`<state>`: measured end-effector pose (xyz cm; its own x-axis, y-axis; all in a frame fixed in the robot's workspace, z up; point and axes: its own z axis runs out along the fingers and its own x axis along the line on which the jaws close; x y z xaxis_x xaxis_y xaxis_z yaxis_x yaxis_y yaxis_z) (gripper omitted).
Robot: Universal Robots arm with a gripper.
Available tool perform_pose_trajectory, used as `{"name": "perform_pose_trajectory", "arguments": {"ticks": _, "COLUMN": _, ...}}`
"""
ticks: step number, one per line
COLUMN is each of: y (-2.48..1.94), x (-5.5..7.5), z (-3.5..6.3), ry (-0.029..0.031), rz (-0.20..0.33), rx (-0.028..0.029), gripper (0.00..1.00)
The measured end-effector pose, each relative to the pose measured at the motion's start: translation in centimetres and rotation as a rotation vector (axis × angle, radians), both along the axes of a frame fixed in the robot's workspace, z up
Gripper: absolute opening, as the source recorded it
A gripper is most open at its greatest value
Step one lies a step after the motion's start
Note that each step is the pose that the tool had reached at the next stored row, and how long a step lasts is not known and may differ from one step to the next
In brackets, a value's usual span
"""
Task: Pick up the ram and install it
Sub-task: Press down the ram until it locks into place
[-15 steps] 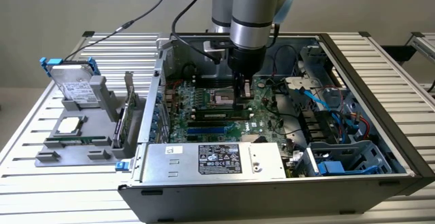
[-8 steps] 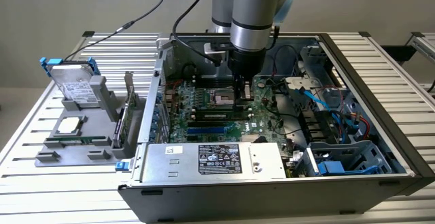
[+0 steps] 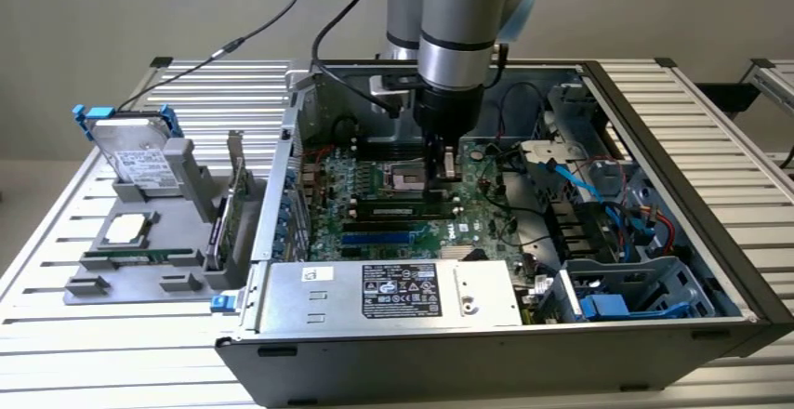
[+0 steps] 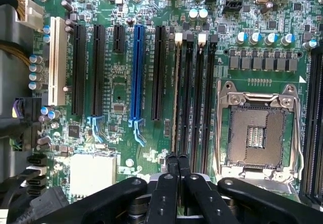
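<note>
Your open PC case held the motherboard; ram sat in its slot. Claw was pinched together, tips touching that stick's end.

An open black metal computer case lies on a slatted silver table. Inside it sits a silver box with a black label. A grey plastic tray nearby holds a silver hard drive.
</note>
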<state>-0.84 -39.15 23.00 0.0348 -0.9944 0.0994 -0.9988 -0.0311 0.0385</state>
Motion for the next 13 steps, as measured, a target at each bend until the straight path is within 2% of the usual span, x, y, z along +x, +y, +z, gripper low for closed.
{"name": "perform_pose_trajectory", "arguments": {"ticks": 13, "y": 0.03, "x": -1.9, "z": 0.02, "ry": 0.0001, "rz": -0.011, "rx": -0.0017, "gripper": 0.1}}
